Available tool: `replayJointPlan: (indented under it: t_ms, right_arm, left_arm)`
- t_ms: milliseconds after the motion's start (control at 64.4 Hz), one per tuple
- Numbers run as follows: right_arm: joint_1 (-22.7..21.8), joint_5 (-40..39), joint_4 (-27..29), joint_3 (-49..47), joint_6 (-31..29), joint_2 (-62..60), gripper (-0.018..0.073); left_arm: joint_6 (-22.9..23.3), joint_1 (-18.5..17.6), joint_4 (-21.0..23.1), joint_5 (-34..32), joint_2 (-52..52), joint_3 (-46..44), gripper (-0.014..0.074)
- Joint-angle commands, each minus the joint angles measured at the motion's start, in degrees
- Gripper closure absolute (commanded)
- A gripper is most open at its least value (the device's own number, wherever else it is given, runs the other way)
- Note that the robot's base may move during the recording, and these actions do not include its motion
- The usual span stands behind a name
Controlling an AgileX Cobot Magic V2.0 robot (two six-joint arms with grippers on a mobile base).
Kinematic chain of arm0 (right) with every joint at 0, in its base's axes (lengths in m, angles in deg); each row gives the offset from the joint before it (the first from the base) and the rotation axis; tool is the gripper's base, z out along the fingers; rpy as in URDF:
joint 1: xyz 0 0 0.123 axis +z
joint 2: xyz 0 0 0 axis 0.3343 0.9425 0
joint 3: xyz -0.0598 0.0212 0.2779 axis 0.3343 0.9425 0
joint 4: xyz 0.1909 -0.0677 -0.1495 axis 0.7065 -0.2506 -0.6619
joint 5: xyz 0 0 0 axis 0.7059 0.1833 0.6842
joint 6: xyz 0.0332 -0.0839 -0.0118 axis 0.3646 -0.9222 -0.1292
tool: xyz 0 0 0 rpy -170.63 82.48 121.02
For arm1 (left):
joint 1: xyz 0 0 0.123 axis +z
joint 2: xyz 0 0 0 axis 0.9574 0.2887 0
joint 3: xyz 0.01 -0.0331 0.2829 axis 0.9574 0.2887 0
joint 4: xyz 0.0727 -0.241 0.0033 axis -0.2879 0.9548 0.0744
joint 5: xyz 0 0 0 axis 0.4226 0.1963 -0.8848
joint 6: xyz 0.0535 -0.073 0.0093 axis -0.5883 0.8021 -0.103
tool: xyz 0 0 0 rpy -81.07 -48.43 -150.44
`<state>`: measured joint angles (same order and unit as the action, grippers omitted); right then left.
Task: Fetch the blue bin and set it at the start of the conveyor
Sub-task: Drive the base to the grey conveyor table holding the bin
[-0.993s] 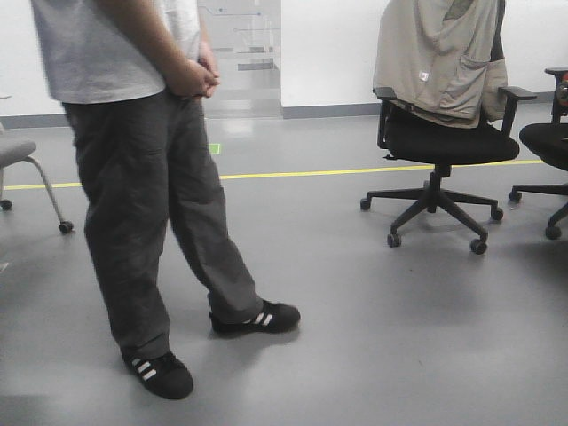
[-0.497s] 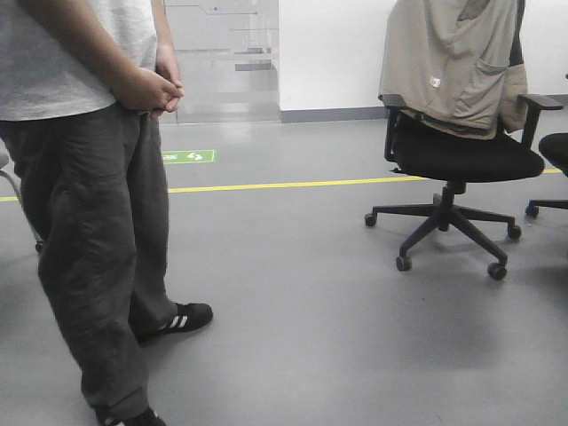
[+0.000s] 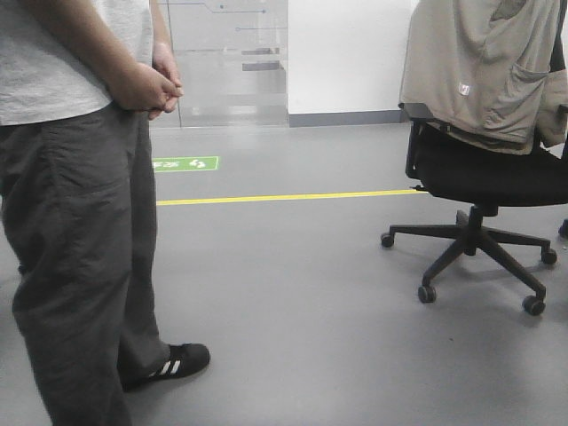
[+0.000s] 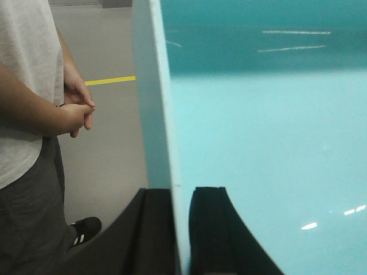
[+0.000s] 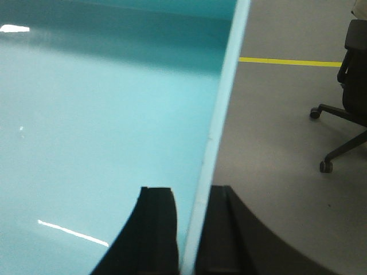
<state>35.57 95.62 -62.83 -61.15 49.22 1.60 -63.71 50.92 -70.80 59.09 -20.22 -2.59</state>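
The blue bin (image 4: 258, 143) is a pale aqua tub that fills most of both wrist views, its smooth inside facing the cameras. My left gripper (image 4: 182, 192) is shut on the bin's left wall, one finger outside and one inside. On the opposite wall my right gripper (image 5: 192, 192) is shut the same way, and the blue bin (image 5: 103, 126) spreads to its left. The bin hangs above the grey floor. The conveyor start is out of view. Neither gripper nor the bin shows in the front view.
A person in a grey shirt and dark trousers (image 3: 80, 231) stands close at the left, also seen as the person (image 4: 28, 114). A black office chair (image 3: 484, 177) draped with a beige jacket stands at the right. A yellow floor line (image 3: 284, 197) crosses ahead.
The front view has shifted: the person now sits larger and further left, the chair larger and further right. The yellow line lies lower in the frame.
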Motion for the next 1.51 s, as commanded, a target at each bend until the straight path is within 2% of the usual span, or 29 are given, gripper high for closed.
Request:
replayJointPlan:
  t_ms: [0,1490]
  right_arm:
    - [-0.04,-3.87,0.6,-0.21,-1.25,-0.65,0.0712]
    - [-0.04,-4.19,0.6,-0.21,-1.25,-0.65,0.0712]
  left_arm:
    - [-0.38,-0.32,1.36,-3.61,-0.58,-0.24,0.0708]
    - [-0.38,-0.32,1.36,-3.61,-0.58,-0.24,0.0708]
